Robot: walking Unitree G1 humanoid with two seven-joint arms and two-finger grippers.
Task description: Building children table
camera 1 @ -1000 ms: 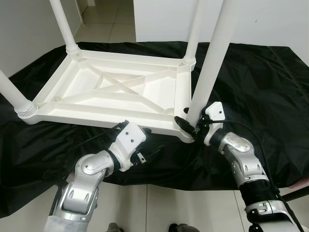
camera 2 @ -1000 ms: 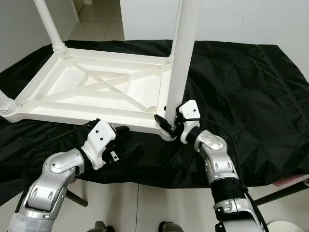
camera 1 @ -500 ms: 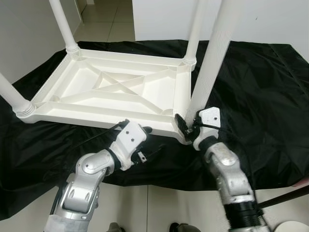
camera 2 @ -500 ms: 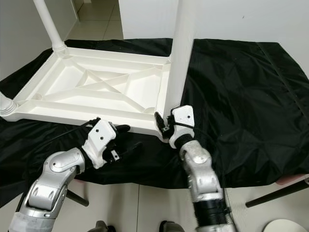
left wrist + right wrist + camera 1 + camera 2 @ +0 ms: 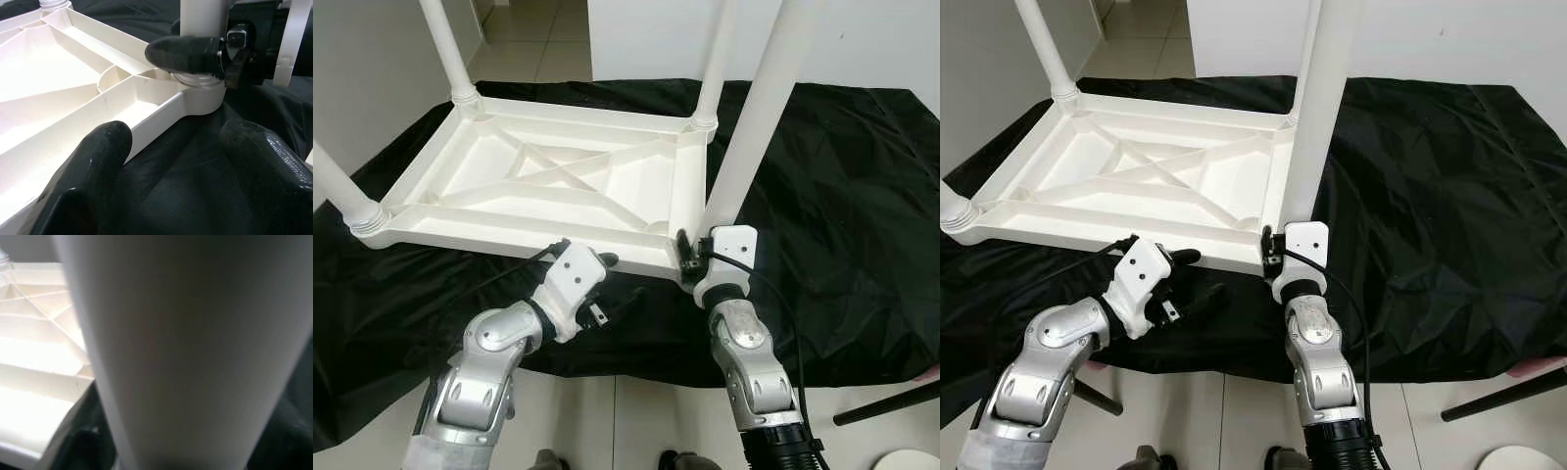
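Observation:
A white plastic children's table [image 5: 509, 240] lies upside down on a black cloth [image 5: 842, 196], its legs pointing up. My right gripper [image 5: 689, 255] is shut on the base of the near right leg [image 5: 749, 127], just above the corner socket; in the left wrist view one of its black fingers [image 5: 186, 51] wraps across that leg. The right wrist view looks straight at the leg [image 5: 171, 357]. My left gripper [image 5: 618, 281] is open at the table's near rim, left of that corner. Its fingers [image 5: 98, 161] are close to the rim without touching it.
Three other legs stand at the far left [image 5: 450, 49], far right [image 5: 717, 59] and near left [image 5: 337, 191] corners. The cloth hangs over the near edge above a tiled floor [image 5: 636, 421]. A dark rod [image 5: 891, 403] crosses the floor at the lower right.
My right forearm has swung from the right side to directly below the near right leg, still holding its base. The left gripper has stayed put. The camera has shifted slightly.

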